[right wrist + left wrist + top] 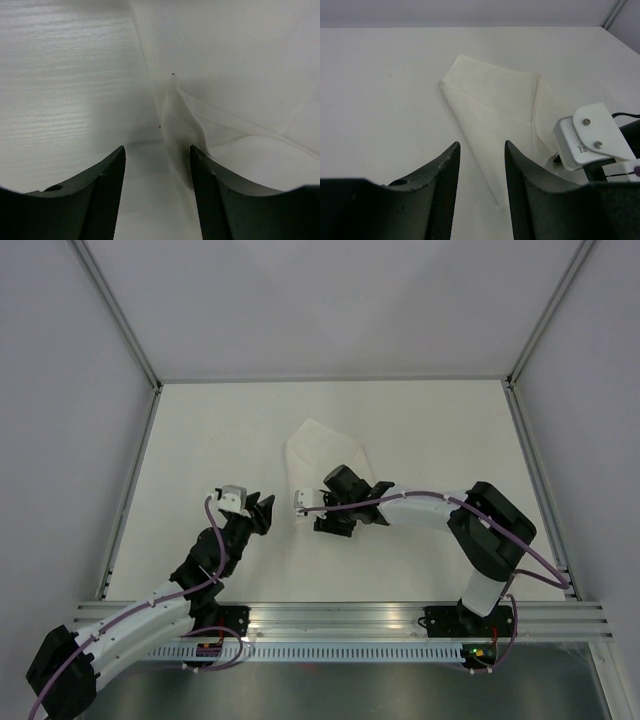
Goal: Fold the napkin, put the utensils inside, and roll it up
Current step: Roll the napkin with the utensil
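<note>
The white napkin lies partly folded into a pointed shape at the middle of the table. It also shows in the left wrist view and the right wrist view. My right gripper is low over the napkin's near end. It is open, and a raised fold of the cloth edge runs between its jaws. My left gripper is open and empty above bare table left of the napkin, pointing toward it. No utensils are in view.
The white table is bounded by metal frame rails and plain walls. The right wrist's white camera housing shows at the right of the left wrist view, beside the napkin.
</note>
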Controlling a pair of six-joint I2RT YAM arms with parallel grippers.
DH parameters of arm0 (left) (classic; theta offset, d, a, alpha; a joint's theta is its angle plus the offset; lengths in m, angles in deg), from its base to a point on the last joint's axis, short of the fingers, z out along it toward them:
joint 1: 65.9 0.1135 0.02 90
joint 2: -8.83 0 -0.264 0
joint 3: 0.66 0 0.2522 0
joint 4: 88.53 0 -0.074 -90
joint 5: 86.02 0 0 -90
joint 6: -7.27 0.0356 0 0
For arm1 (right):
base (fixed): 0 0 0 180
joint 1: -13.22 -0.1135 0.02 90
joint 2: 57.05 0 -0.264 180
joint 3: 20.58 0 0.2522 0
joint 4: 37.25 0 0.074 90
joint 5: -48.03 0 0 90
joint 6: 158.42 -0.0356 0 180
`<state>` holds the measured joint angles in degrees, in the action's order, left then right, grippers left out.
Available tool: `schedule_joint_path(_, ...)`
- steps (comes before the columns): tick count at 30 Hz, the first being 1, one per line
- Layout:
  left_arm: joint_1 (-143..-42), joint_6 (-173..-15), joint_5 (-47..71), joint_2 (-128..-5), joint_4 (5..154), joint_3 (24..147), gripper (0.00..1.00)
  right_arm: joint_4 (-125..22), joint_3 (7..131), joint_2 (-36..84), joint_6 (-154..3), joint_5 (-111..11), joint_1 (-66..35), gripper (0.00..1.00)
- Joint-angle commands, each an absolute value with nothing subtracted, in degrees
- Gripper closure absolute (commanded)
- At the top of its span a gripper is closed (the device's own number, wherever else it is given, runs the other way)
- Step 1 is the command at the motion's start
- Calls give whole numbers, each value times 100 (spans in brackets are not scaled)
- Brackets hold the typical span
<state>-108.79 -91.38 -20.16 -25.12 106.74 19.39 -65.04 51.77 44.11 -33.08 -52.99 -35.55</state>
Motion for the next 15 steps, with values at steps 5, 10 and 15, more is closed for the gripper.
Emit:
schedule_joint_path(5, -10905, -9091, -2151, -2500, 10715, 2022, 53, -5585, 4610, 3840, -3150, -4346, -3652, 38)
schedule_joint_path(10, -10905, -9100, -2125, -2518, 10724, 2014, 53, -5541, 4610, 3761, -2984, -4354, -3653, 39)
schedule_joint_path(15, -10905, -9100, -2125, -2562, 10724, 2014, 53, -6329, 4995, 3638, -3089, -5188, -3661, 38)
